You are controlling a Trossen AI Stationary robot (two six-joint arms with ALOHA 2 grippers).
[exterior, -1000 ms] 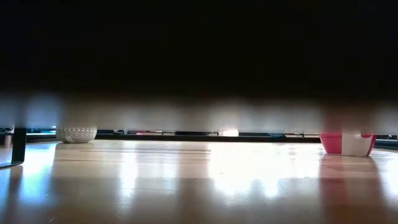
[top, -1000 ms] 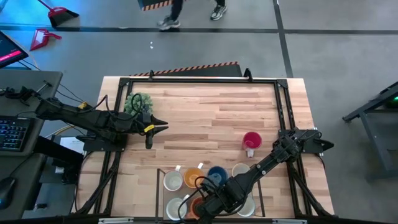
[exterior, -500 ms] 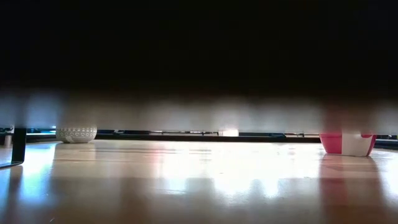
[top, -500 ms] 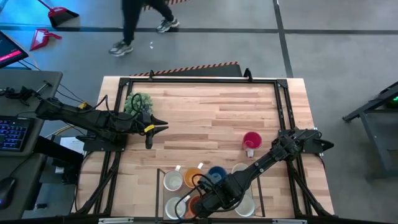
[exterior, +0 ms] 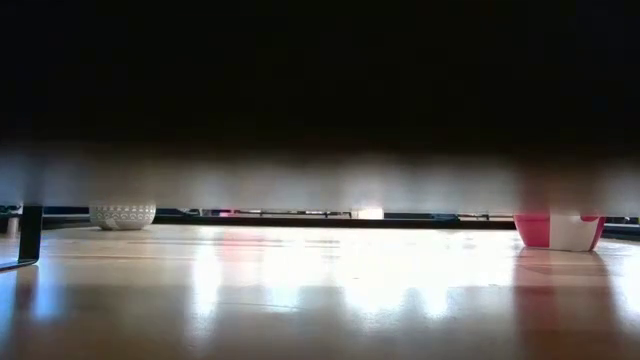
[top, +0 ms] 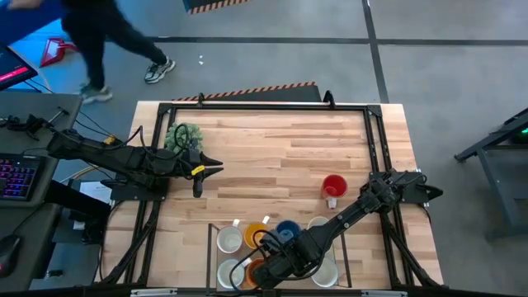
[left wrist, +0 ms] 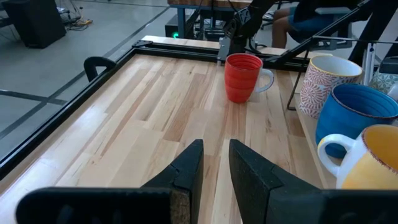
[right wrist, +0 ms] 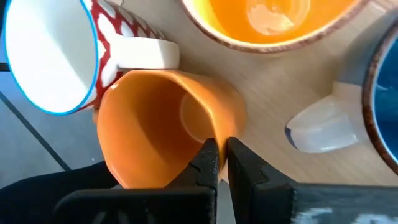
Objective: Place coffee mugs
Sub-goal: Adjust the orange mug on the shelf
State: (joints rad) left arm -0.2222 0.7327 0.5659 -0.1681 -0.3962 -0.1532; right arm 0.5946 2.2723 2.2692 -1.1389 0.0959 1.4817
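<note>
Light wooden plank worktop (top: 272, 157) with a black metal frame (top: 264, 106) running along its edges. Bushy green potted plant (top: 183, 134) stands near the worktop's far left corner; in the low view its white textured pot (exterior: 122, 215) shows at the left, resting on the wood.

Grey floor (top: 445, 58) beyond the worktop, crossed by dark lines. A strip of orange-and-black hazard tape (top: 256, 90) lies just past the far edge. A person in dark trousers and grey shoes (top: 115, 49) is on the floor at the upper left. A red dustpan (top: 56, 51) lies near that person. A keyboard with lit purple keys (top: 18, 177) sits on a grey desk at the left.
</note>
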